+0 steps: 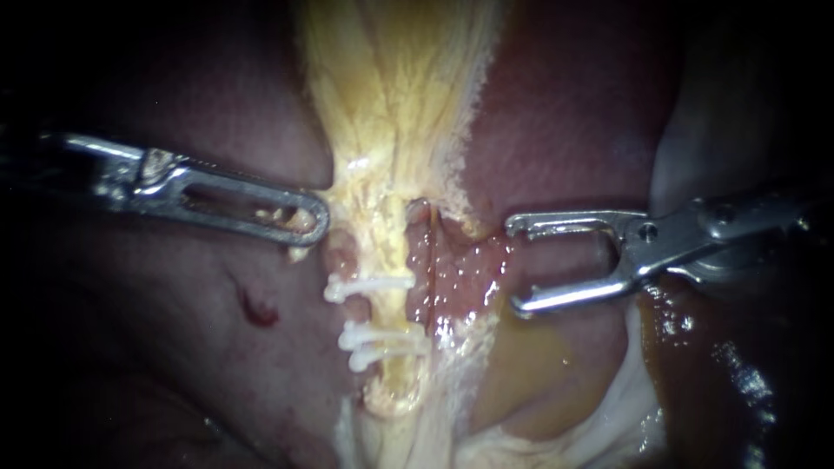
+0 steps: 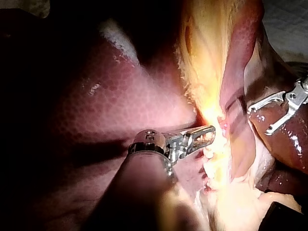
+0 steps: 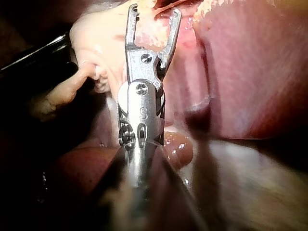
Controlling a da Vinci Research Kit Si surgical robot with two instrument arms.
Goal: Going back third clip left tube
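As seen through the endoscope, left tube (image 1: 393,306): runs down mid-scene as a pale yellow strand below a fan of yellow tissue (image 1: 391,95), just beside a redder tube (image 1: 428,278) on the side nearer the right instrument (image 1: 515,265). Bears three white clips across it: upper clip (image 1: 369,285) alone, middle clip (image 1: 382,334) and lower clip (image 1: 387,356) close together beneath. As for the right instrument: enters from the right, sits apart from the clips and both tubes, in front of the liver (image 1: 565,130); jaws spread wide, gripping nothing. Same wide gap on the right instrument (image 3: 155,14) in its own wrist view, tips pointing at pale tissue ahead, and again on the right instrument (image 2: 258,120) in the left wrist view. As for the left instrument (image 1: 304,221): enters from the left, jaws pressed together on the edge of the yellow tissue, just above the upper clip, with a scrap of pale tissue showing in the jaw window. In its own wrist view, left instrument (image 2: 202,135) tip-first against the brightly lit tissue.
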